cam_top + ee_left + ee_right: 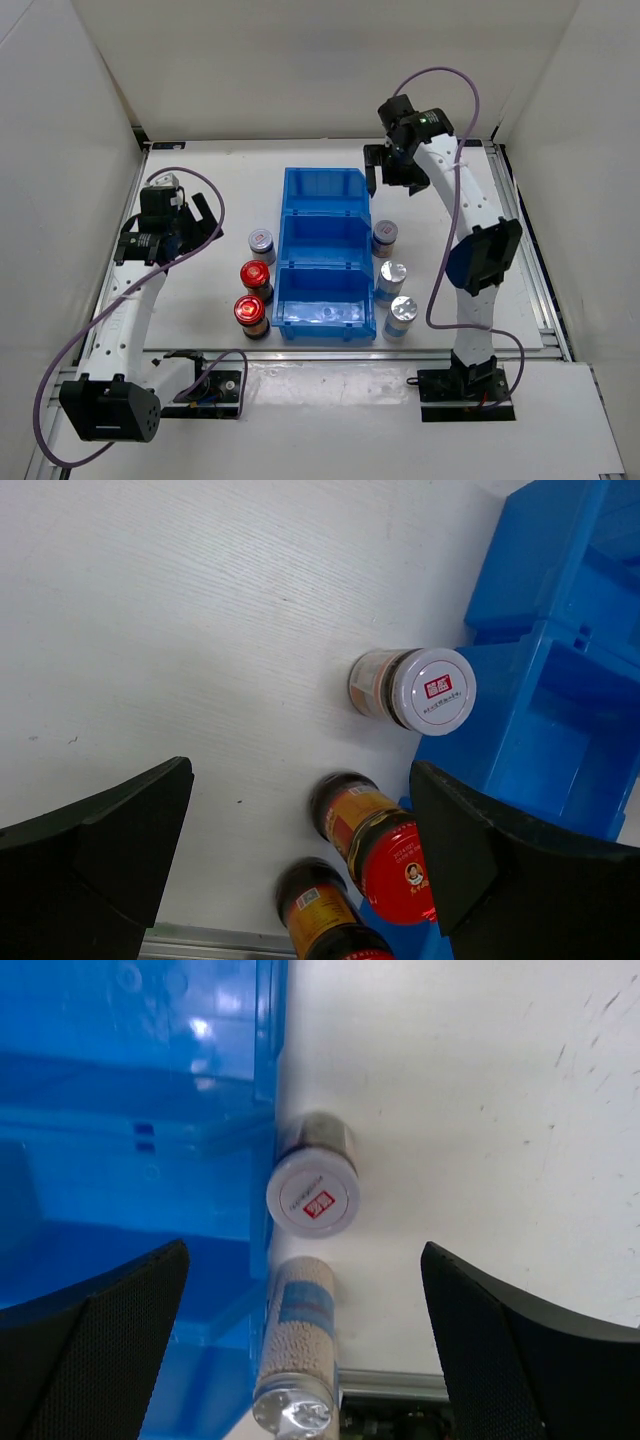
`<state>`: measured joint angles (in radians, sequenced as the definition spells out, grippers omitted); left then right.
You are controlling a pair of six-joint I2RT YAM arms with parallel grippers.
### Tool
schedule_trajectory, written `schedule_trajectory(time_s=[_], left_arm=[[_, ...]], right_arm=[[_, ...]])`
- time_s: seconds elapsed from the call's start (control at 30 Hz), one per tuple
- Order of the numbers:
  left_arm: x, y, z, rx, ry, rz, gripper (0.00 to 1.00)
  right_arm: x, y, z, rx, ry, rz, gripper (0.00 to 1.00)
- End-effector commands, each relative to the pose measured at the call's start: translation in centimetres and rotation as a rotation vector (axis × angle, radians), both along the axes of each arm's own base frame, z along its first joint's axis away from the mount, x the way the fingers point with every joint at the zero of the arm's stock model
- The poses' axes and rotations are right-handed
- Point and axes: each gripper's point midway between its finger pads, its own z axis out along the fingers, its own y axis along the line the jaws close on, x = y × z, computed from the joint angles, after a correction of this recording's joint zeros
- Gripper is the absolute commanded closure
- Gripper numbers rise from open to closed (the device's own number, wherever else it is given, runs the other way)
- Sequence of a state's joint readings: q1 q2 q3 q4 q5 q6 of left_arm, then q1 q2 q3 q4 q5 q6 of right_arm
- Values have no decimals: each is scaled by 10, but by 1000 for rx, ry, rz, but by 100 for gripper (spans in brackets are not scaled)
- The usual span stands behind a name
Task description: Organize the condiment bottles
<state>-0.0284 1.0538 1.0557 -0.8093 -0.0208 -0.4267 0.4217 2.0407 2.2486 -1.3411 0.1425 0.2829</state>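
We found the jars upright on the white table (200, 160) in two columns flanking the blue bin (323, 255), none inside it. At the bin's 9 o'clock stood a silver-capped jar (261, 241). Toward 6 o'clock from it came the first red-capped jar (256, 275) and the second red-capped jar (249, 311).

At the bin's 3 o'clock stood a marked jar (384, 236), a plain jar (391, 276) and a last jar (403, 311).

The left gripper (205, 225) hung at 9 o'clock of the left column, jaws spread wide and holding nothing. The right gripper (385, 178) hung at 12 o'clock of the right column, jaws likewise released.

Both marked caps bore a red square with white characters we could not read. One red cap carried a small portrait.
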Motion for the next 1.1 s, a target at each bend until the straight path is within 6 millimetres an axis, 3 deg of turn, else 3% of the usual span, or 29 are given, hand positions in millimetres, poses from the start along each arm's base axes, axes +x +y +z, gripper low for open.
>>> schedule_trajectory(time_s=[0.0, 0.17, 0.2, 0.3, 0.33, 0.37, 0.43, 0.5, 0.6, 0.83, 1.07], left_arm=[[0, 6, 17, 38, -36, 2, 0], [2, 4, 11, 33, -14, -5, 0], [3, 4, 16, 33, -25, -5, 0], [4, 4, 13, 33, -16, -5, 0], [5, 4, 17, 33, -25, -5, 0], [5, 4, 17, 33, -25, -5, 0], [5, 5, 17, 39, -25, 2, 0], [5, 5, 17, 39, -25, 2, 0], [4, 3, 13, 25, -16, 2, 0], [6, 0, 8, 13, 3, -11, 0], [4, 0, 7, 13, 12, -11, 0]], right_arm=[[-15, -19, 18, -83, 20, -61, 0], [-15, 1, 23, 82, 46, -40, 0], [-18, -9, 9, 108, 116, -80, 0], [-24, 6, 21, 336, 116, -30, 0], [-31, 3, 24, 341, 77, -4, 0], [-22, -1, 28, 325, 11, 0, 0], [-21, -10, 15, 201, 21, -3, 0], [-32, -13, 4, 108, 89, 25, 0], [-34, -16, -19, 49, 133, 43, 0], [-27, -15, -61, 9, 220, 25, 1], [-28, -9, -88, -2, 273, 34, 7]])
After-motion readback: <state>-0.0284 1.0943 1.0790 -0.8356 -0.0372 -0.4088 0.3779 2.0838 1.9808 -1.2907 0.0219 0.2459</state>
